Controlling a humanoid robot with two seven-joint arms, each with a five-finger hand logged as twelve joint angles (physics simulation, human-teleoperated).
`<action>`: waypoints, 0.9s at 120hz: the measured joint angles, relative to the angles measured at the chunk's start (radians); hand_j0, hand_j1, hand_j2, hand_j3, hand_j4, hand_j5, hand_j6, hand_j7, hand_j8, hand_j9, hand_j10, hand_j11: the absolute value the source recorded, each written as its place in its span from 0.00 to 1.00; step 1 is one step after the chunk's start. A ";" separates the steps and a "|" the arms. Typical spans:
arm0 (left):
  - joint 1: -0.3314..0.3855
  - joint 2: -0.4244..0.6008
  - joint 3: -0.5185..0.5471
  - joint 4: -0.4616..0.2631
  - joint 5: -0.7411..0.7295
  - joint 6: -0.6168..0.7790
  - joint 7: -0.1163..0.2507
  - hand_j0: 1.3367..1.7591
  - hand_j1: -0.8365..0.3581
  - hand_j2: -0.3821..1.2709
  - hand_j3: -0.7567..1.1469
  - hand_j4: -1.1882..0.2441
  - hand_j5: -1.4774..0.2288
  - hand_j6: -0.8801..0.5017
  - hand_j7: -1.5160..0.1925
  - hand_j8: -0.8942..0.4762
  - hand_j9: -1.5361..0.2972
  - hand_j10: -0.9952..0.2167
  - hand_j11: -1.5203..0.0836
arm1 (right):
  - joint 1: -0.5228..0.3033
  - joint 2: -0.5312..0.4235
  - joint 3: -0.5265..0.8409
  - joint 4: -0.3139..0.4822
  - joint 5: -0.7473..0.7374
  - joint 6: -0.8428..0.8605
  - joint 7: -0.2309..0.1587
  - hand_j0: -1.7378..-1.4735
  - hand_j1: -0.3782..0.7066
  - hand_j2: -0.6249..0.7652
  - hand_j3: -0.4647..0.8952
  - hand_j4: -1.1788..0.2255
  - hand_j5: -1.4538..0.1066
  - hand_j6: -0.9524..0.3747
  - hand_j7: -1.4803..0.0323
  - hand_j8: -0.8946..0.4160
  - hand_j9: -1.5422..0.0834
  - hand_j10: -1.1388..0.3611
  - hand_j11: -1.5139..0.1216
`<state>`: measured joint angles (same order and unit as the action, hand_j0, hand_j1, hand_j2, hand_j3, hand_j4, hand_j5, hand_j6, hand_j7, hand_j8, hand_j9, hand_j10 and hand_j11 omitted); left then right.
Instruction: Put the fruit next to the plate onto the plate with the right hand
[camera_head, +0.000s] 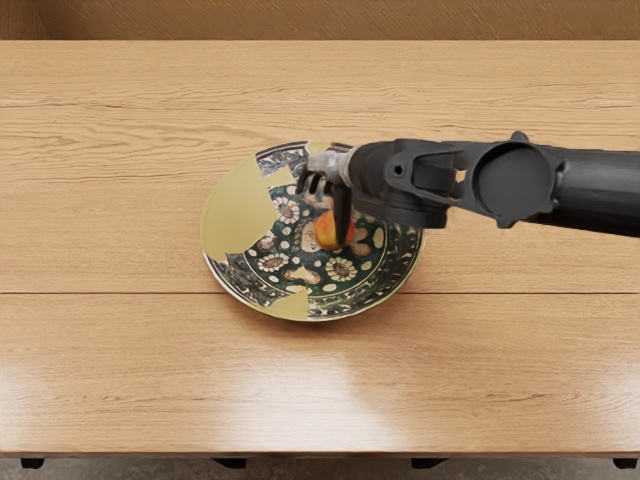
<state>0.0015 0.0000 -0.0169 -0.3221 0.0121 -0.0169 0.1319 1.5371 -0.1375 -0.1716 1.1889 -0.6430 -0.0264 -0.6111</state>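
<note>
your right hand, on its black arm coming in from the right edge, hangs over the middle of the plate, and from this angle you cannot tell whether it is gripping or loose. right under it you see the small round orange-yellow fruit inside the round, dark green, flower-patterned plate with yellow patches, a dark part of the hand crossing the fruit's right side. the thick forearm hides the plate's upper right rim, and the plate rests on the light wooden table.
</note>
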 joint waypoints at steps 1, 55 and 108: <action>0.000 0.000 0.000 0.000 0.000 0.000 0.000 0.76 0.99 0.23 0.40 0.83 0.87 0.64 0.89 0.65 0.84 0.82 0.95 | 0.001 -0.001 0.003 0.001 0.001 0.001 0.000 0.31 0.32 0.45 0.34 0.64 0.64 0.55 0.69 0.51 0.68 0.53 0.66; 0.000 0.000 0.000 0.000 0.000 0.000 0.000 0.76 0.99 0.23 0.40 0.83 0.87 0.64 0.89 0.65 0.84 0.82 0.95 | -0.210 -0.385 0.534 0.148 0.078 0.535 0.000 0.30 0.09 0.45 0.34 0.80 0.88 0.68 0.92 0.64 0.90 0.71 0.87; -0.006 0.000 0.000 0.000 -0.001 0.000 0.000 0.76 0.99 0.23 0.40 0.83 0.87 0.64 0.89 0.65 0.84 0.82 0.95 | -0.385 -0.699 0.716 0.109 0.224 0.636 0.098 0.30 0.06 0.45 0.34 0.81 0.90 0.69 0.95 0.65 0.92 0.73 0.90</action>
